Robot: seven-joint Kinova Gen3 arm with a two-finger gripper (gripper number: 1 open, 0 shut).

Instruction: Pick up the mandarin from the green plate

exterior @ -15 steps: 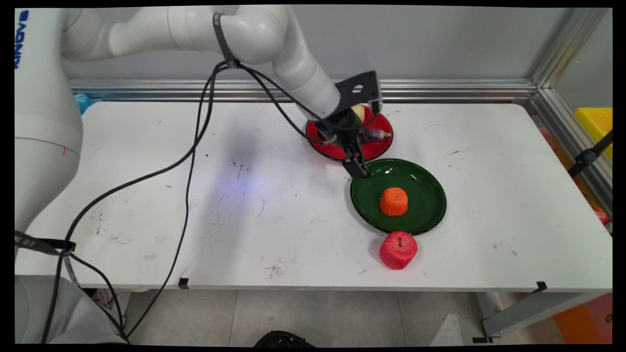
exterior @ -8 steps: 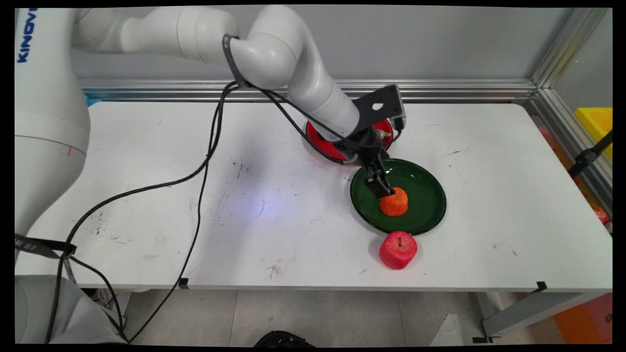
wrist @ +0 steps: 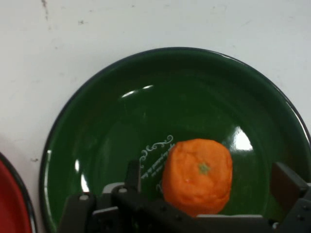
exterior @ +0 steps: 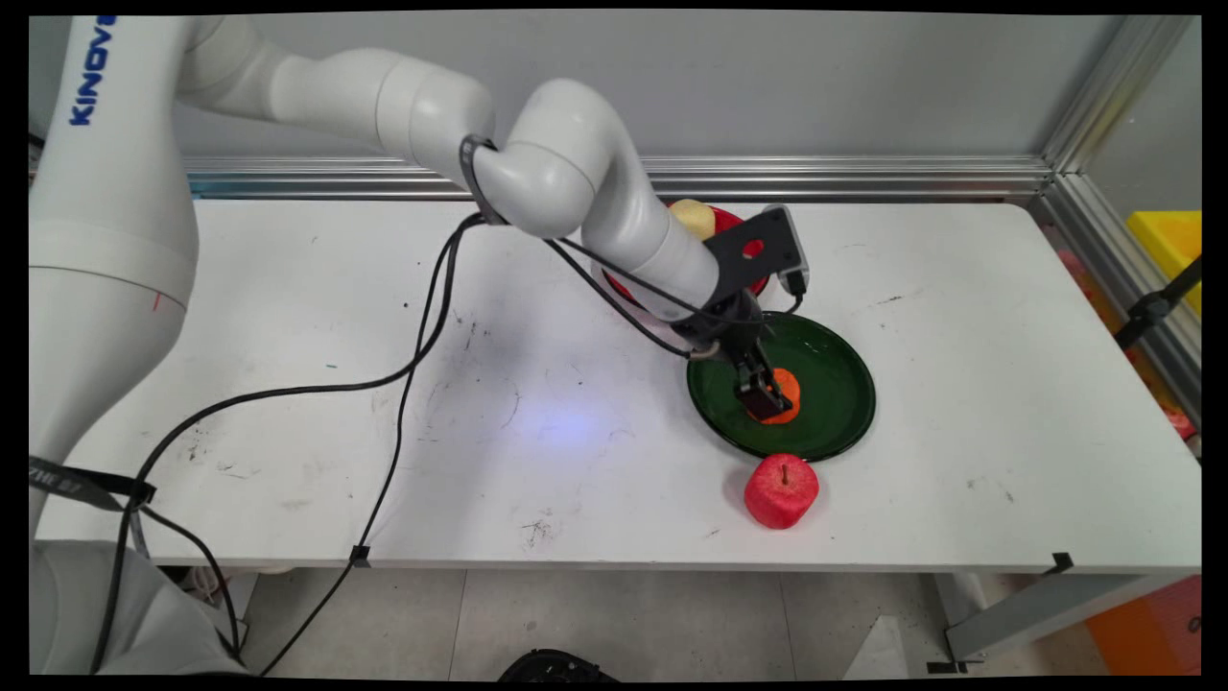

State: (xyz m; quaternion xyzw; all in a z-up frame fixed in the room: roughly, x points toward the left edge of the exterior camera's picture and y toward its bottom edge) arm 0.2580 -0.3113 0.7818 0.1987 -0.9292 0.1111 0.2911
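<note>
**Gripper down over the orange on the green plate**

Over the green plate (exterior: pixel 835 422), on the right half of the white table (exterior: pixel 288 288), the black gripper (exterior: pixel 765 398) hangs low, its tip right at the orange fruit (exterior: pixel 789 389) that sits near the plate's middle. From the hand view the gripper (wrist: pixel 209 182) has its jaws spread wide, one finger (wrist: pixel 133 174) to the orange's left and the other to its right, with the orange fruit (wrist: pixel 197 179) between them. A gap shows on each side, so the fingers appear not to touch it, though the lower part of the fruit is hidden behind the black linkage and contact there cannot be ruled out. The orange stands upright, with its small green stem mark facing the hand camera, and it rests on the green plate (wrist: pixel 160 102) beside some white lettering printed on the plate's floor.

Just behind the green plate, toward the wall, lies a red plate (exterior: pixel 734 223), mostly covered by the arm (only its rim and a sliver of red show). A pale yellow fruit (exterior: pixel 693 216) sits on its far side. The red plate's edge also shows at the lower left of the hand view (wrist: pixel 9 204), close beside the green one.

On the bare table just in front of the green plate, near its rim, stands a red apple (exterior: pixel 782 490), stem up. Black cables (exterior: pixel 403 374) hang from the arm and trail across the table's left half.
</note>
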